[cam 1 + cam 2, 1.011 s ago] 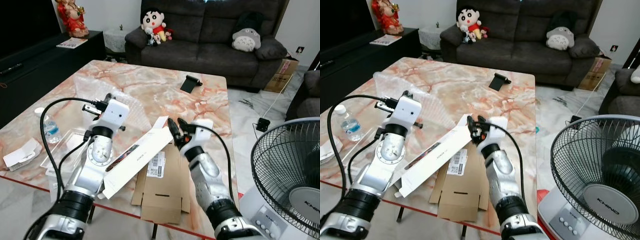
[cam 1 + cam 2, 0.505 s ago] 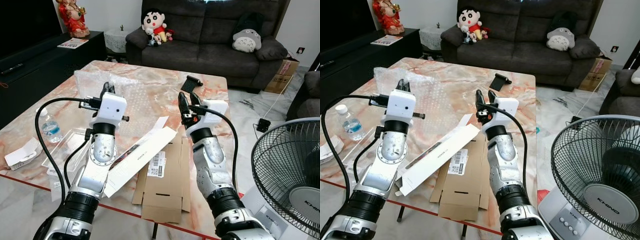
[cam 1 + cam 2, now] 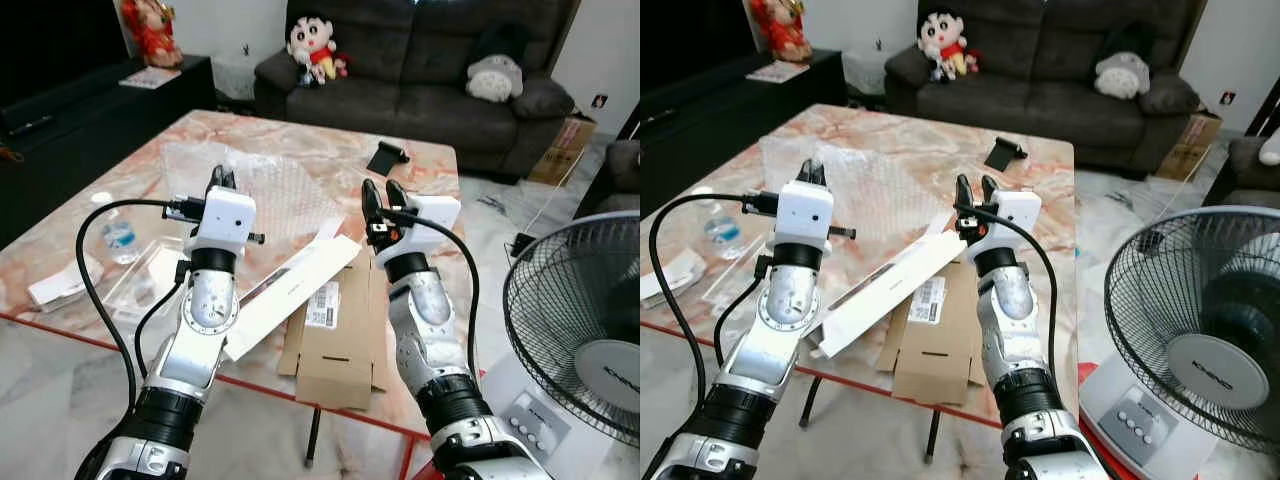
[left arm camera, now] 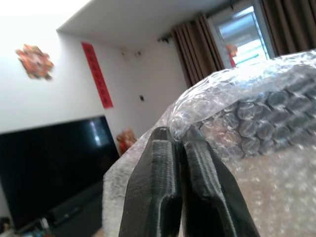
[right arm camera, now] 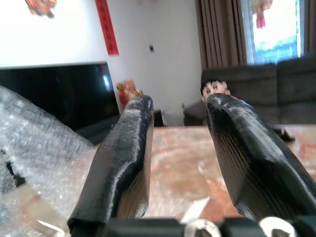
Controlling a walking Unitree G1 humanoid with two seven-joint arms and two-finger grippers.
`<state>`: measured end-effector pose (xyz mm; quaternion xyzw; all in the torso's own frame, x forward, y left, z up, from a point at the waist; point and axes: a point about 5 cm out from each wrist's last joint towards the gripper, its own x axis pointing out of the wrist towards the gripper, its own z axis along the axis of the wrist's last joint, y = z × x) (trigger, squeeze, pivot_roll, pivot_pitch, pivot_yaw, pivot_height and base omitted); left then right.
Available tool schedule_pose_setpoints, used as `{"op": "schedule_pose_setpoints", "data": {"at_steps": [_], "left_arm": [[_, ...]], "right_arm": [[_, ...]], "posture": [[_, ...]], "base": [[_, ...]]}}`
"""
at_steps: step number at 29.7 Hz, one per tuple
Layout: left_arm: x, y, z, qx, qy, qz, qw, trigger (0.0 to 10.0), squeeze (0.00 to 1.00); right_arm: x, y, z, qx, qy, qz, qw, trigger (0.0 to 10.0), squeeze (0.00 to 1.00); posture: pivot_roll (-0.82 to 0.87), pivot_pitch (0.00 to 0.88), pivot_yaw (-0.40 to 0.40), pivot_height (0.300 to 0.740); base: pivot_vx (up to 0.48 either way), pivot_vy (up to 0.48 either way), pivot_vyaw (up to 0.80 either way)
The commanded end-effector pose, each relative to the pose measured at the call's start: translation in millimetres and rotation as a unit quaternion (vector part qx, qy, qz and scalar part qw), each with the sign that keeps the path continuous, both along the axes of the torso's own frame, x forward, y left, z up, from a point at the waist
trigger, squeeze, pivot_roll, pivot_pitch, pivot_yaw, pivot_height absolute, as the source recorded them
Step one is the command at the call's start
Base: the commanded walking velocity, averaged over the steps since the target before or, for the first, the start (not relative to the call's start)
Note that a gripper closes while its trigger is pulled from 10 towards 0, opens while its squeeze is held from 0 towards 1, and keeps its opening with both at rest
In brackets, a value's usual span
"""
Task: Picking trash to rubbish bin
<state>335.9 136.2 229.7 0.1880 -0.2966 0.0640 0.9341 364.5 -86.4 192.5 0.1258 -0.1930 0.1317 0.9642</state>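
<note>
Left claw (image 4: 178, 148): your fingers are pinched together on an edge of the bubble wrap (image 3: 262, 190), raised above the marble surface (image 3: 330, 160).
Right claw (image 3: 379, 192): held upright near the surface's right side, fingers parted, nothing between them.
Bubble wrap: a clear sheet draped from the left claw down onto the surface, spreading between the two arms (its far edge is hard to trace against the marble).
Handling: you should expect it to be very light, soft and floppy; it will likely sag, trail and catch on other things. A pinch on one edge holds it, but gathering more of the sheet would control it better.
Other trash: a long white box (image 3: 295, 293) lies just beside the flattened cardboard (image 3: 338, 335), both near the surface's front edge, below and between your claws. Stiff and light, I judge; take the box across its narrow width.
Bottle (image 3: 119, 237): stands at the left, well apart.
</note>
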Motion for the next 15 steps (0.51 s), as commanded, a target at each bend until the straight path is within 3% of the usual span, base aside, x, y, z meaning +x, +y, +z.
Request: {"op": "schedule_pose_setpoints", "data": {"at_steps": [1, 15], "left_arm": [[-1.5, -2.0, 7.6, 0.002, -0.017, -0.004, 1.000, 10.0, 0.00], [-2.5, -2.7, 12.4, 0.013, -0.022, -0.007, 1.000, 10.0, 0.00]], "right_arm": [[0.1, -4.2, 4.4, -0.004, -0.010, -0.009, 1.000, 10.0, 0.00], [-1.0, -6.0, 3.1, 0.004, -0.008, -0.017, 1.000, 10.0, 0.00]], "posture": [[-0.02, 0.000, -0.032, 0.740], [-0.02, 0.000, -0.030, 0.740]], "base": [[0.000, 0.000, 0.00], [0.000, 0.000, 0.00]]}}
